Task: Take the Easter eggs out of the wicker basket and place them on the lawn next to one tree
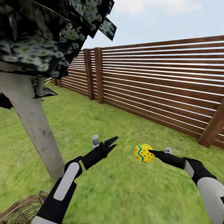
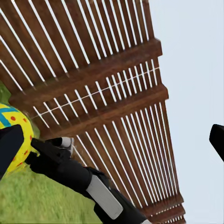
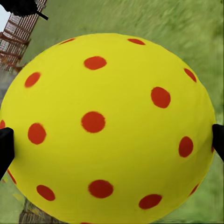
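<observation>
Head view, nearest first: the wicker basket (image 1: 23,208) sits at the lower corner, its inside out of sight, so I cannot tell how many eggs remain in it. Just beyond stands the tree (image 1: 32,121) with its pale trunk. The left gripper (image 1: 112,143) hangs over the lawn (image 1: 124,193), fingers wide open and holding nothing. The right gripper (image 1: 146,152) pinches an Easter egg (image 1: 143,153) in the air above the grass, near the tree; the right wrist view shows fingertips (image 3: 5,149) pressed to both its sides. Behind runs a slatted wooden fence (image 1: 161,84). This egg is not yet set down, and no egg shows on the grass.
</observation>
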Motion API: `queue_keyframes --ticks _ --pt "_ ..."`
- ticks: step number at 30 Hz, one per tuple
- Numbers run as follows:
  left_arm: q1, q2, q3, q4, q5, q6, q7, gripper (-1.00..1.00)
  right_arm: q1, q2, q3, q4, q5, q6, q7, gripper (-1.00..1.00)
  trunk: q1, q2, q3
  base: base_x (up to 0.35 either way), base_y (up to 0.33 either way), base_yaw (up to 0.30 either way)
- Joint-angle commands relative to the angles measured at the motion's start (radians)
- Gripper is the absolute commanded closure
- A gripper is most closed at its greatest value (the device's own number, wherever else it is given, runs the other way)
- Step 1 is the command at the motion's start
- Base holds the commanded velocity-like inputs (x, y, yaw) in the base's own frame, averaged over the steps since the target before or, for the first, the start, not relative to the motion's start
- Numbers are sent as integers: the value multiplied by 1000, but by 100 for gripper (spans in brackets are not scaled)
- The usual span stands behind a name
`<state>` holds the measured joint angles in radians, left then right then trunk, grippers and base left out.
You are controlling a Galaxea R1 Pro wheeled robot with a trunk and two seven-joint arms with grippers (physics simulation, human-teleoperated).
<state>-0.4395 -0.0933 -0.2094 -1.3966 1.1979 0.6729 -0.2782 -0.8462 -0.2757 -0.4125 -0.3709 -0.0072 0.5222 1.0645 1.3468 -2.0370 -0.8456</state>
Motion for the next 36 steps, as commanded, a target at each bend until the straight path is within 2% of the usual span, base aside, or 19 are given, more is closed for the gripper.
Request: queue_keyframes --ticks 1,4,12,14,15,17,20,22,23,26,27,30,31,34,36 --pt "-1 0 1 1 3 4 -1 -100 -1 7 -5 -1 -2 9 -30 100 0 0 0 0 0 263" --pt "-1 -2 0 0 3 4 0 -100 -1 18 -5 -3 -2 9 -60 100 0 0 2 -10 0 266" --pt "-1 -2 -1 -2 3 4 1 -100 -1 25 -5 -2 -1 9 -73 100 0 0 7 -278 -70 267" --pt "-1 -2 -1 -2 3 4 1 -100 -1 41 -4 -3 -1 6 -114 100 0 0 9 -303 -158 268" --pt "-1 -2 -1 -1 3 4 4 -100 -1 53 -4 -3 -1 -8 -157 100 0 0 9 -266 -212 268" --pt "-1 -2 -1 2 2 4 10 -100 -1 78 -2 -3 1 -78 -223 100 0 0 11 -213 -258 271" --pt "-1 -2 -1 3 0 3 18 -100 -1 97 -1 -3 19 -115 -270 100 0 0 12 -141 -299 276" --pt "-1 -2 -1 4 -1 2 64 -100 -1 113 0 -3 24 -134 -333 100 0 0 13 -110 -312 277" --pt "-1 -3 -1 3 0 2 119 -100 0 123 0 -1 26 -163 -354 100 0 0 14 -105 -314 277" --pt "-1 -4 -1 3 0 -20 150 -100 1 135 3 8 31 -219 -378 100 0 0 16 -104 -314 278" --pt "-1 -4 -1 3 0 -24 152 -100 1 146 11 10 46 -239 -387 100 0 0 16 -65 -319 279" --pt "-1 -3 -1 4 0 -29 155 -100 3 177 29 15 150 -333 -419 100 0 0 18 -20 -330 279" --pt "-1 -3 -1 4 0 -30 161 -100 4 194 31 22 181 -371 -439 100 0 0 18 -4 -332 279" --pt "-1 -3 -1 4 0 -30 167 -100 15 214 34 44 210 -420 -485 100 0 0 20 -1 -247 279" --pt "-1 -3 -1 4 0 -30 168 -100 20 228 35 53 246 -456 -507 100 0 0 21 0 -125 280"
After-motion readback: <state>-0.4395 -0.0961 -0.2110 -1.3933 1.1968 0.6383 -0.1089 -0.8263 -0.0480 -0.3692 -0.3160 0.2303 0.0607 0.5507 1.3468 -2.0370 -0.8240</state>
